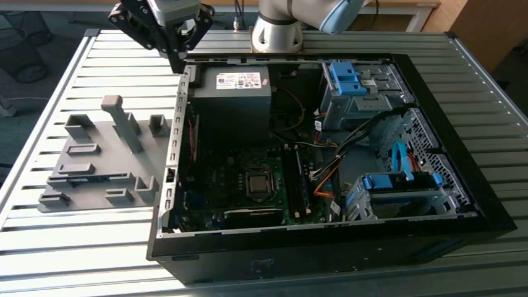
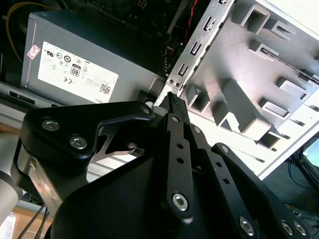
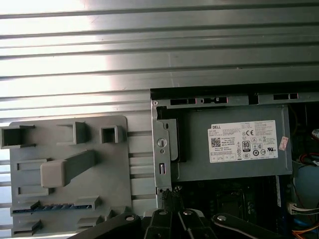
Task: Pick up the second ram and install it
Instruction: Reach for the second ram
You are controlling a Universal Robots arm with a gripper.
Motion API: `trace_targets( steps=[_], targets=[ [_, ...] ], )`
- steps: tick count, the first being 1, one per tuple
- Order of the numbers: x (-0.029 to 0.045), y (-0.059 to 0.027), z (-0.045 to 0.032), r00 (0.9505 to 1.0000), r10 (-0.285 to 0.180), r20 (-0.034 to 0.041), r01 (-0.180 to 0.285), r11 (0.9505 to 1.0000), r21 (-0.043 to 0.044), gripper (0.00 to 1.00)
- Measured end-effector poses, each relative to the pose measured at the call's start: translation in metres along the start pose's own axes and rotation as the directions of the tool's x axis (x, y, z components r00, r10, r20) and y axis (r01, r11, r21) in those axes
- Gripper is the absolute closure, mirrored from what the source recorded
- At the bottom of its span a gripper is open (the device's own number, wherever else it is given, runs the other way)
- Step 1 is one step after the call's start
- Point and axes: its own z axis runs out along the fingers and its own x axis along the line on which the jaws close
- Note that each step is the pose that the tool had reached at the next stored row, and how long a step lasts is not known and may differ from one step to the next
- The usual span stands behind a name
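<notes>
The second ram (image 1: 86, 180) is a thin blue-green strip lying in a slot of the grey holder plate (image 1: 99, 139), on the exterior view's left of the open computer case (image 1: 330, 238). The first wrist view shows the same strip (image 3: 50, 207) low in the holder (image 3: 65, 149). My gripper (image 1: 178, 64) hangs above the case's rear corner by the power supply (image 1: 235, 83), well away from the ram. Its fingers are shut with nothing between them, as both wrist views show (image 2: 171, 97) (image 3: 168, 191). A green stick (image 1: 295, 185) stands upright in the motherboard (image 1: 247, 185) slots.
The holder carries several grey blocks and a tall post (image 1: 123, 124). Inside the case are blue drive cages (image 1: 350, 80) (image 1: 400, 182) and loose cables (image 1: 330, 179). The case's metal edge (image 2: 199, 45) runs beside the fingertips. All stands on a ribbed metal table (image 1: 99, 247).
</notes>
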Motion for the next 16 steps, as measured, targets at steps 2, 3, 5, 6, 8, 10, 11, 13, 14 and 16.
trace_targets(
  steps=[2, 3, 5, 6, 8, 10, 11, 13, 14, 16],
  targets=[
    [0.0006, -0.0001, 0.0001, 1.0, 0.0, 0.0001, 0.0, 1.0, 0.0, 0.89],
    [0.001, -0.0001, 0.0001, 1.0, 0.0, 0.0001, 0.0, 1.0, -0.0001, 0.89],
    [0.0015, -0.0001, 0.0002, 1.0, 0.0, 0.0001, 0.0, 1.0, -0.0001, 0.89],
    [0.0018, -0.0002, 0.0002, 1.0, 0.0, 0.0001, 0.0, 1.0, -0.0001, 0.89],
    [0.0023, -0.0002, 0.0003, 1.0, 0.0, 0.0001, 0.0, 1.0, -0.0001, 0.89],
    [0.0029, -0.0002, 0.0004, 1.0, 0.0, 0.0001, 0.0, 1.0, -0.0001, 0.89],
    [0.0031, -0.0003, 0.0004, 1.0, 0.0, 0.0, 0.0, 1.0, -0.0001, 0.89],
    [0.0036, -0.0003, 0.0005, 1.0, 0.0, 0.0, 0.0, 1.0, -0.0001, 0.89],
    [0.004, -0.0003, 0.0005, 1.0, 0.0, 0.0001, 0.0, 1.0, -0.0001, 0.89],
    [0.0046, -0.0004, 0.0006, 1.0, 0.0, 0.0001, 0.0, 1.0, -0.0001, 0.89]
  ],
)
